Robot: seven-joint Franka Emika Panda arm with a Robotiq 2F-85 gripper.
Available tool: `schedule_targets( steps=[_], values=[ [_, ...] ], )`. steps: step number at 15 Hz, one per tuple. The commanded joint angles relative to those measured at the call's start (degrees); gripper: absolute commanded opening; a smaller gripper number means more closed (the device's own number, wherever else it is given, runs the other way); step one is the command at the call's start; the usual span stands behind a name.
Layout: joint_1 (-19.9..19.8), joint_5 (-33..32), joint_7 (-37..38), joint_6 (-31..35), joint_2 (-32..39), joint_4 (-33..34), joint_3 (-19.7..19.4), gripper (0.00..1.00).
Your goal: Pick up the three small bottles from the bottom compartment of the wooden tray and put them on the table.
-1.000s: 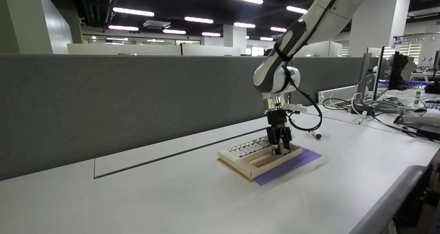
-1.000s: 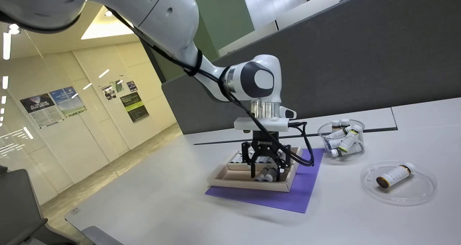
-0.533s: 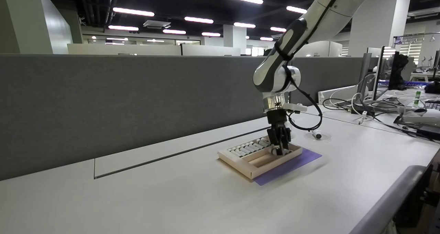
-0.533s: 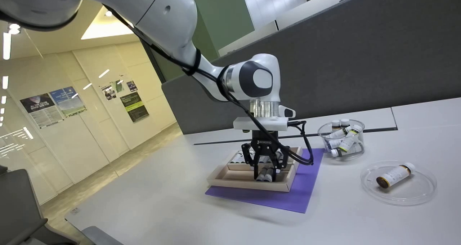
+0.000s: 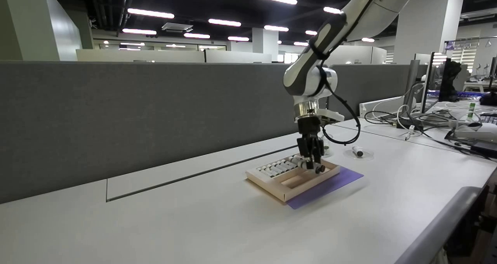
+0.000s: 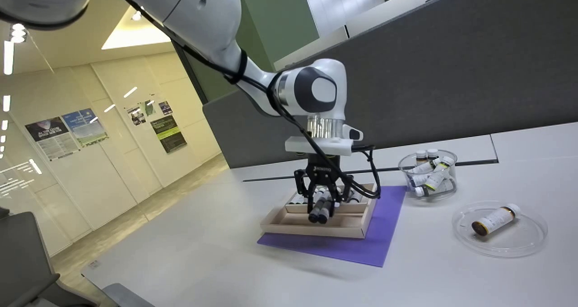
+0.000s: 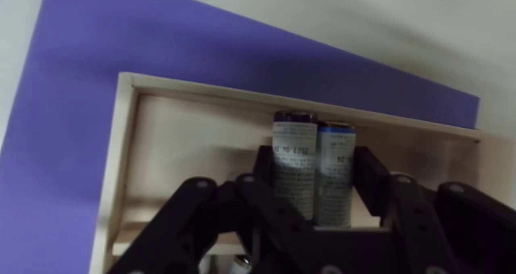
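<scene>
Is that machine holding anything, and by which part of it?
Yes, two bottles side by side; the tool pinches the pair by the outer labelled sides.

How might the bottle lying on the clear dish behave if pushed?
The bottle would likely roll, being round and on its side. The low rim of the clear dish might check it. Its brown, glass-like end suggests a stiff, perhaps breakable body.
</scene>
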Motion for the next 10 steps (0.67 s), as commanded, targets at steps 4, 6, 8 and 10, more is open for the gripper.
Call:
schedule_targets(
  steps=[4, 6, 8, 10],
  values=[
    [-1.41, 4.33, -0.75, -10.07, -7.11, 3.31, 0.99, 0.23],
    [-1.34, 4.41, 1.26, -11.96, -7.22, 4.93, -0.43, 0.23],
    [-1.16, 2.96, 4.92, -12.5, -6.55, 6.35, -2.92, 0.23],
    [-1.95, 3.16, 7.78, -12.49, -6.08, 6.91, -5.08, 0.23]
  ],
)
